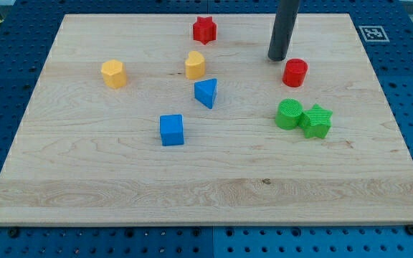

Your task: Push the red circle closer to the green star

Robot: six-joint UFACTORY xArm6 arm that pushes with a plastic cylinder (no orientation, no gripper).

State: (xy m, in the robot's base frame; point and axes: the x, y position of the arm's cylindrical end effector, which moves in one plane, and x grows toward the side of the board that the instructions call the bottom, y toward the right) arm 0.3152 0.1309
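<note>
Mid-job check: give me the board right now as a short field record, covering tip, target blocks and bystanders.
tip: my tip just up-left of the red circle, small gap
red circle: right part of the board, above the green pair
green star, touching the green circle on its left
gap to goal: red circle sits apart from the green star, toward the view's top
red star, near the top edge
yellow blocks: left, centre
blue blocks: triangle, cube
</note>
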